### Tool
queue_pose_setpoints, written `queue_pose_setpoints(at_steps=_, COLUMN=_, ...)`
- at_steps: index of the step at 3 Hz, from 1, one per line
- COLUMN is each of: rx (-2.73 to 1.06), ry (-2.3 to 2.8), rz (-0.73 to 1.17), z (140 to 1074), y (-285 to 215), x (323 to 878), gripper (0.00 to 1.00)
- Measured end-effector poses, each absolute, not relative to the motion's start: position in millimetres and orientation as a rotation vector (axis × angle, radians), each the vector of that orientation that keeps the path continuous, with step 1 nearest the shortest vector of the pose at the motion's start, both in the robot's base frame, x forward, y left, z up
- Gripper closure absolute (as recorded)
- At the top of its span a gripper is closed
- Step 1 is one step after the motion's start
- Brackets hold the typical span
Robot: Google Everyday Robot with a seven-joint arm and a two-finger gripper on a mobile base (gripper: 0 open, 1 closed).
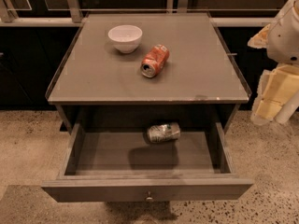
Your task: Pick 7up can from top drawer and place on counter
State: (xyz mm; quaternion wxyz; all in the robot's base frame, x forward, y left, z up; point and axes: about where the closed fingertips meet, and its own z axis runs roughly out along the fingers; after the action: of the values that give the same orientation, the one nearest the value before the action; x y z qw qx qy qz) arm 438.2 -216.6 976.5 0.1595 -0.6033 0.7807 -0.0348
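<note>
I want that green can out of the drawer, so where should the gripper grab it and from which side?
Probably grip the can across its middle, from above and slightly in front: it lies sideways, ends left-right, close to the counter edge. The gripper is at far right.

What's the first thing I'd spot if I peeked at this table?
Probably the orange-red can, lying on its side in the middle of the counter, next to a white bowl. Below, the top drawer is pulled wide open, with the 7up can lying on its side near the back. The robot's gripper hangs at the right edge, away from both cans.
</note>
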Motion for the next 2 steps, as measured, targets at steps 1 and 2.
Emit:
queue_pose_setpoints(at_steps=1, rx=-1.724, ry=2.231, rz=-0.099, z=976.5, y=-216.6, x=438.2, gripper=0.0)
queue_pose_setpoints(at_steps=2, rx=-1.71, ry=2.199, rz=-0.156, z=980.9, y=-215.0, x=441.5, gripper=0.0)
